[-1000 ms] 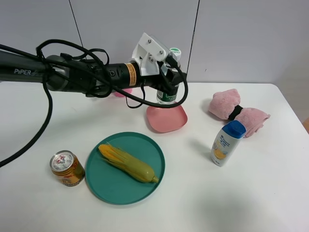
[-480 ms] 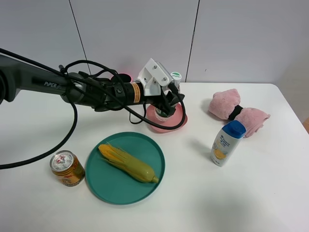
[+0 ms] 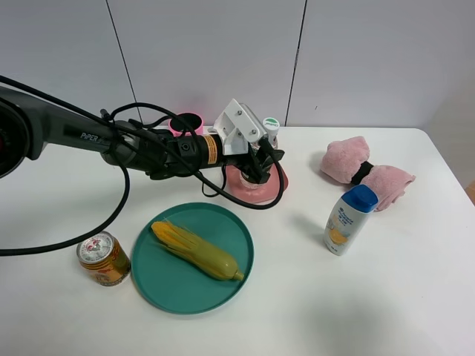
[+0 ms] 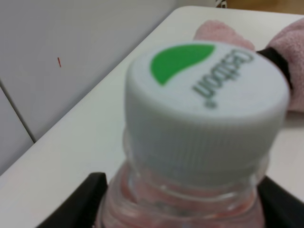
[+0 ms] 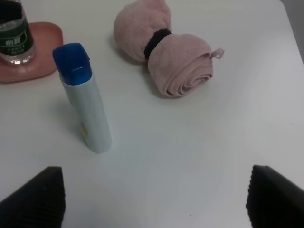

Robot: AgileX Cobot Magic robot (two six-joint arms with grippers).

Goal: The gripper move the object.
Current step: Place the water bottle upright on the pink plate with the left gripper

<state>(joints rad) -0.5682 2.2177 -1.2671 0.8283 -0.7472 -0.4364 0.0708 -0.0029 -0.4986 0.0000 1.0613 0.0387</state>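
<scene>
The left gripper [image 3: 260,165] reaches in from the left edge of the high view to the middle of the frame, a little above the center. It is closed around the water bottle [image 3: 271,124]. In the left wrist view its black jaws lie against both sides of the clear body, just under the white cap with a green mark [image 4: 206,104]. The bottle is upright and is being lowered onto the small pink plate [image 3: 256,189], as the right wrist view also shows [image 5: 16,38]. A pink cup [image 3: 185,122] stands behind the arm, near the wall. In the lower left part of the frame the green plate [image 3: 159,282] carries a corn cob [image 3: 197,250], and a drink can [image 3: 104,258] stands just beside this plate, on its left. At the right of the frame are a rolled pink towel [image 3: 366,172] and, below it, a white shampoo bottle [image 3: 349,220] with a blue cap, both well apart from the pink plate. The right gripper [image 5: 154,194] has its jaws spread wide over bare table and holds nothing.
</scene>
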